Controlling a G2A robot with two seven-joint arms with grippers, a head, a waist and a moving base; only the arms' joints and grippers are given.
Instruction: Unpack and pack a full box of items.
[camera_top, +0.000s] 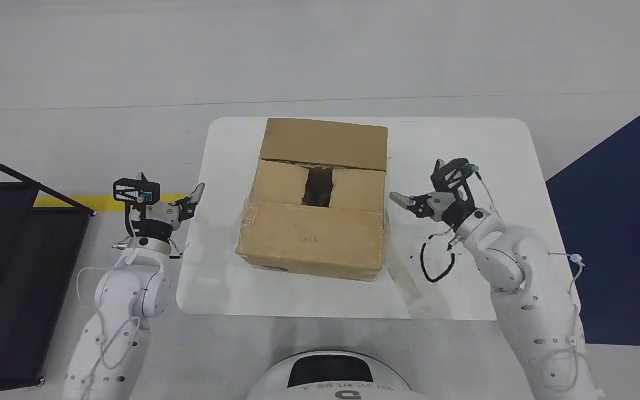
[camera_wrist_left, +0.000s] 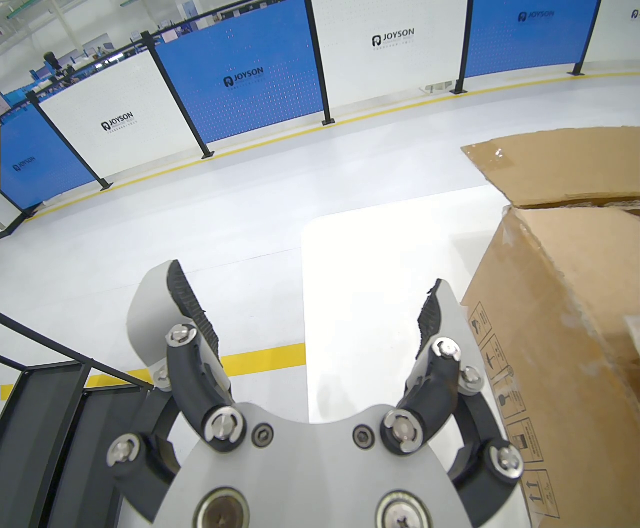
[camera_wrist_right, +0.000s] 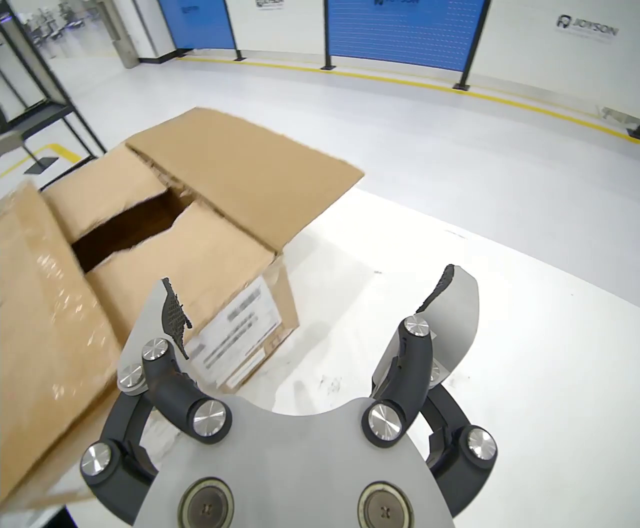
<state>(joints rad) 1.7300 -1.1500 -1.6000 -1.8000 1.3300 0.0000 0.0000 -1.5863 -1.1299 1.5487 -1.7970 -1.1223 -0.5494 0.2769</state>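
— At the tabletop's (camera_top: 470, 150) left edge, left end effector (camera_wrist_left: 305, 280) hangs with fingers spread wide, holding nothing. Near the box's (camera_top: 312, 215) left wall, not touching.
— And the other one?
— Opposite side, right end effector (camera_wrist_right: 307, 277) mirrors it: fingers apart, empty, near the end wall with the white label (camera_wrist_right: 235, 325), clear of it.
— Box state?
— Sits mid tabletop, upright. Its far flap (camera_top: 325, 143) is folded back outward. The side flaps (camera_top: 280, 185) lie down over the top, with a dark gap (camera_top: 320, 185) between them. The near flap (camera_top: 310, 232) looks still folded down, shiny tape across it.
— Contents?
— Can't tell. That gap is too dark to show anything inside.
— Progress, then?
— Very early, my read. One flap of four is open, and unpacking proper is not yet started. Both end effectors are placed to start on the flaps, but neither has contact. Left to do: raise the near flap and both side flaps, lift every item out, then load it all back and close up. The packing half is entirely ahead.
— Anything else nearby?
— One black rack (camera_top: 30, 260) on the floor off the tabletop's left edge, well apart from the box.
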